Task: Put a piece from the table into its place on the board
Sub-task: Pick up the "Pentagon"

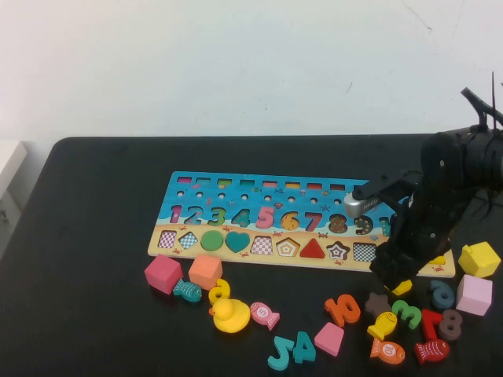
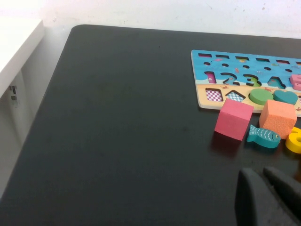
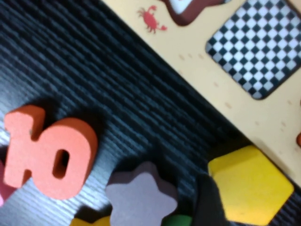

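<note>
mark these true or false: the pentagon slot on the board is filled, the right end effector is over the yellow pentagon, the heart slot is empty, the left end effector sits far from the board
1. The pentagon slot on the board is filled. False: it lies empty.
2. The right end effector is low over the yellow pentagon. True.
3. The heart slot is empty. False: a teal heart fills it.
4. The left end effector sits away from the board, over the black table. True.

Board's [image 1: 236,200] right end hidden behind right arm [image 1: 428,204]
</note>
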Motion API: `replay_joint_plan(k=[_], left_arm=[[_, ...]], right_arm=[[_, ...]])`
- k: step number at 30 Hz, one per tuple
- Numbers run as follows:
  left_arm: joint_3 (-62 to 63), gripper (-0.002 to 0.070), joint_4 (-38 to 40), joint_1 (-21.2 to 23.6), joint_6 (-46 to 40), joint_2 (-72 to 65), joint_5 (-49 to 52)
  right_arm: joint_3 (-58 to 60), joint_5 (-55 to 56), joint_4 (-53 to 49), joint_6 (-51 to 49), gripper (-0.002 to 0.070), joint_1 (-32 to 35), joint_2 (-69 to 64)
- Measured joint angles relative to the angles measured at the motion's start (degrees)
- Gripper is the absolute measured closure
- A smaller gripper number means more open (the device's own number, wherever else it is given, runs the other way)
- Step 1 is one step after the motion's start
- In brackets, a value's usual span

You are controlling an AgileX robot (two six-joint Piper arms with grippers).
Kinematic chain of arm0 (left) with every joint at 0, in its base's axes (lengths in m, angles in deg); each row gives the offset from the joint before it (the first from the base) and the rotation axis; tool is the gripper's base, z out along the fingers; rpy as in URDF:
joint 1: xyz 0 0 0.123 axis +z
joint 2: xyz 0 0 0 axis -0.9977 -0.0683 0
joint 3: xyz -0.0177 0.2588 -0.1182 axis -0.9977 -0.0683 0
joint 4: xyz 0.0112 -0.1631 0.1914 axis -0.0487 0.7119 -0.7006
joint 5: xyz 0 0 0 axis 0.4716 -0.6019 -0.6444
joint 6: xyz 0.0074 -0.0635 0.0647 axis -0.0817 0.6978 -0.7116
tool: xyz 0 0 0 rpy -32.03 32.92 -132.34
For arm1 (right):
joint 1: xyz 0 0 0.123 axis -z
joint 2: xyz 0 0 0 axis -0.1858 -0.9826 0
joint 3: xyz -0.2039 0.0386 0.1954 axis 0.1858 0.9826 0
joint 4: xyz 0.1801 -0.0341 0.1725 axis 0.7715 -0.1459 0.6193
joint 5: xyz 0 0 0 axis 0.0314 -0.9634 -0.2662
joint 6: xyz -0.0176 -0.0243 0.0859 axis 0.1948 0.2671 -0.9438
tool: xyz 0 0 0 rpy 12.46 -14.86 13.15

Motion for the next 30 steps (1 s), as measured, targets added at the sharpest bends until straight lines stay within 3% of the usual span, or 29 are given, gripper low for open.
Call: replay_joint_plan(k=[30], left_arm=[[0.0, 0.0677, 0.0, 0.0, 0.2, 0.0, 0.0]], right_arm=[[-0.7, -0.6, 0.3, -0.1, 0.0239, -0.4, -1.8]])
